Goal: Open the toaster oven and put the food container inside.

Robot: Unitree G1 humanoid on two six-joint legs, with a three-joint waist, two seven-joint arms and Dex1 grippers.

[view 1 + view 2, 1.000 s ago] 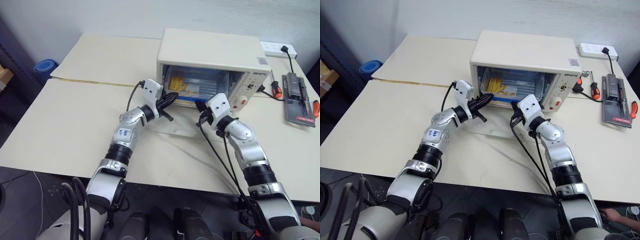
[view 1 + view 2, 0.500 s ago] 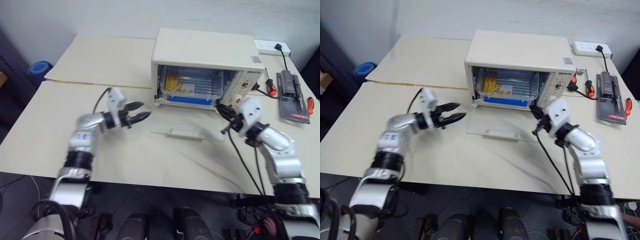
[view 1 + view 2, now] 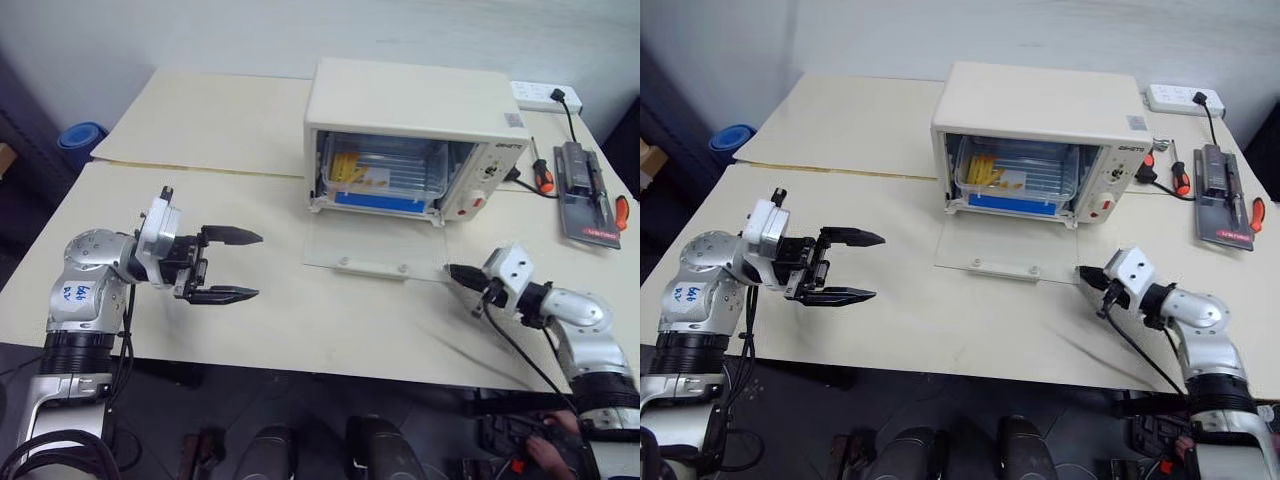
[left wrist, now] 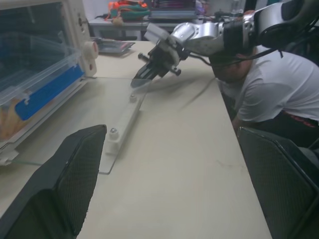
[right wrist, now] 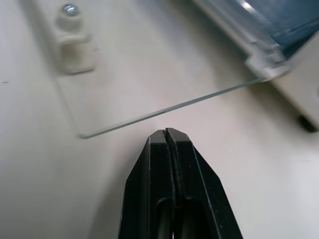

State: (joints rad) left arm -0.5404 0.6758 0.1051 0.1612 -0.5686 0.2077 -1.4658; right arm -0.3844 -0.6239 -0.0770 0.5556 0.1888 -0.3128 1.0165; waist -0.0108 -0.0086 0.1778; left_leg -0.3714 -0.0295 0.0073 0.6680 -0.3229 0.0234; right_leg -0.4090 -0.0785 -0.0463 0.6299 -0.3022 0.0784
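Left eye view: toaster oven [image 3: 415,105] door flat; food container [image 3: 385,175] inside.

Clear glass oven door [image 3: 375,245], matt table [image 3: 200,130]

Cream-beige tabletop [image 3: 250,320] fills most of the frame; a seam w/ a thin yellowish edge runs across upper left, splitting it into a rear panel & a front one. Upper centre: cream-white boxy toaster oven [image 3: 410,100] stands on it, its glass drop-down door [image 3: 375,250] lying flat on the surface in front, white bar handle [image 3: 372,267] at the door's near edge. Upper right corner: white power strip [image 3: 545,96] w/ a black plug. Right edge: orange-handled screwdriver [image 3: 540,175], then a dark grey flat device [image 3: 583,190], & another orange-handled tool [image 3: 624,212] just beside it.
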